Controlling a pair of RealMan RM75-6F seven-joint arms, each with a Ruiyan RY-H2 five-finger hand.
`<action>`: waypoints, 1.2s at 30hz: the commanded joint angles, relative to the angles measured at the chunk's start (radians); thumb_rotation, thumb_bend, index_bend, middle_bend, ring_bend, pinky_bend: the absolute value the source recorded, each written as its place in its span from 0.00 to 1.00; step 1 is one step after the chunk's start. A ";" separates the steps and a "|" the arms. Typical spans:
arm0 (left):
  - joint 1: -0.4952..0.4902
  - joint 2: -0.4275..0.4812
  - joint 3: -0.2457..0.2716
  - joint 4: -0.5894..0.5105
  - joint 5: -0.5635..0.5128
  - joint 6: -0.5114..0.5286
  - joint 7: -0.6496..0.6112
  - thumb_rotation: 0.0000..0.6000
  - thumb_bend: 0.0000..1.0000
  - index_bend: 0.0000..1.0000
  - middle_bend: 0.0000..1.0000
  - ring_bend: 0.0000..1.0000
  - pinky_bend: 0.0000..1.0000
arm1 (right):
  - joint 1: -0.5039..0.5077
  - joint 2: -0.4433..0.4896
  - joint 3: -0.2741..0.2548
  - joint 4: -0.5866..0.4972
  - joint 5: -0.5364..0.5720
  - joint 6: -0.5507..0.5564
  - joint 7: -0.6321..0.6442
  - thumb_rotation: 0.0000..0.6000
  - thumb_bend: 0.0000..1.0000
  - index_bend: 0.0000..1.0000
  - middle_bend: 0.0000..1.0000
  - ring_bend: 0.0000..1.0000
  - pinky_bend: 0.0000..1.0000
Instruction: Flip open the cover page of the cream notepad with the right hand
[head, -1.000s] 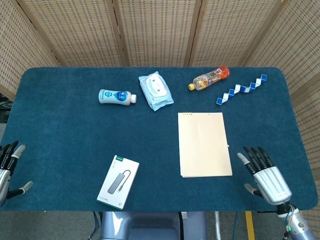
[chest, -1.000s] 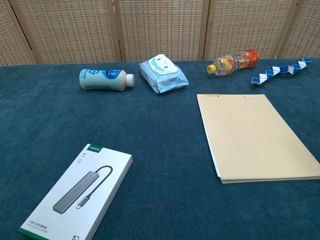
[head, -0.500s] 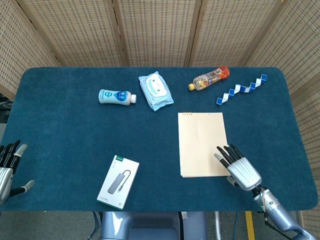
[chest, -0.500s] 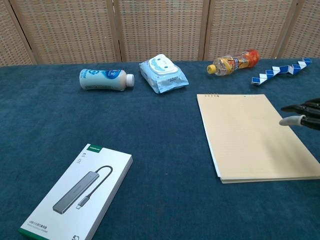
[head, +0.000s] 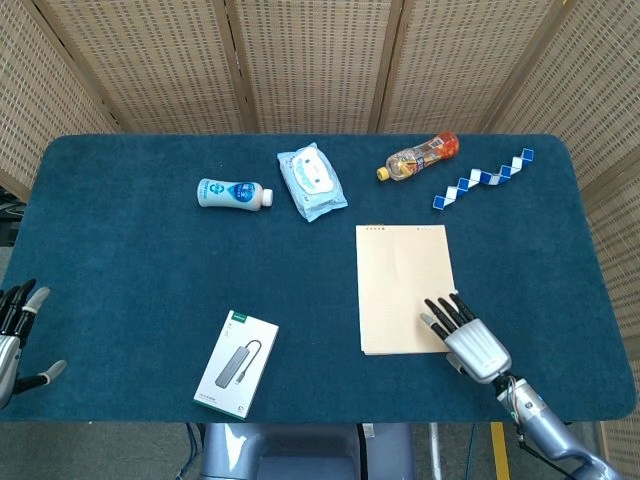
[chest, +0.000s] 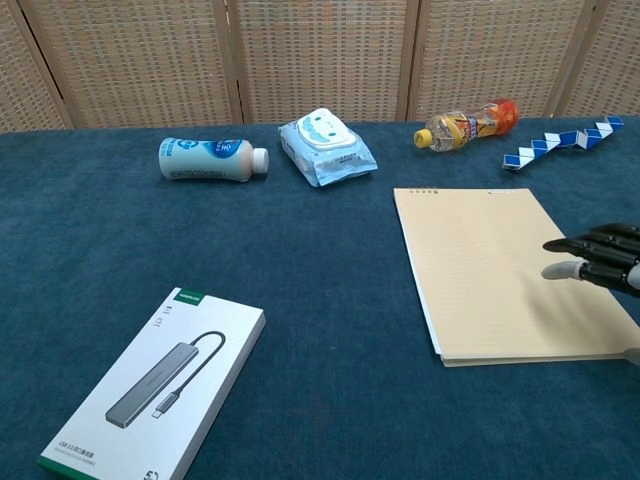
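The cream notepad (head: 405, 285) (chest: 505, 270) lies flat and closed on the blue table, its spiral edge facing the far side. My right hand (head: 468, 338) (chest: 603, 262) hovers over the pad's near right corner, fingers spread and pointing across the cover, holding nothing. Whether the fingertips touch the cover cannot be made out. My left hand (head: 14, 335) hangs off the table's near left edge, fingers apart and empty; the chest view does not show it.
A white box with a USB hub picture (head: 236, 363) (chest: 150, 390) lies at the near left. Along the far side are a white bottle (head: 233, 193), a blue wipes pack (head: 312, 181), an orange drink bottle (head: 418, 156) and a blue-white folding puzzle (head: 483, 178).
My right hand has moved left from beside the notepad's right edge to above its near right corner. The notepad and the left hand have stayed put.
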 joint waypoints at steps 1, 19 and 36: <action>-0.001 0.002 -0.001 0.000 -0.003 -0.003 -0.004 1.00 0.00 0.00 0.00 0.00 0.00 | 0.002 -0.012 -0.008 0.012 0.004 -0.003 -0.003 1.00 0.36 0.11 0.01 0.00 0.00; -0.004 0.005 -0.003 0.003 -0.012 -0.010 -0.017 1.00 0.00 0.00 0.00 0.00 0.00 | 0.023 -0.059 -0.012 0.043 0.033 -0.010 -0.033 1.00 0.36 0.13 0.01 0.00 0.00; -0.005 0.006 -0.004 0.006 -0.016 -0.012 -0.025 1.00 0.00 0.00 0.00 0.00 0.00 | 0.043 -0.098 -0.009 0.070 0.064 -0.022 -0.062 1.00 0.38 0.14 0.03 0.00 0.00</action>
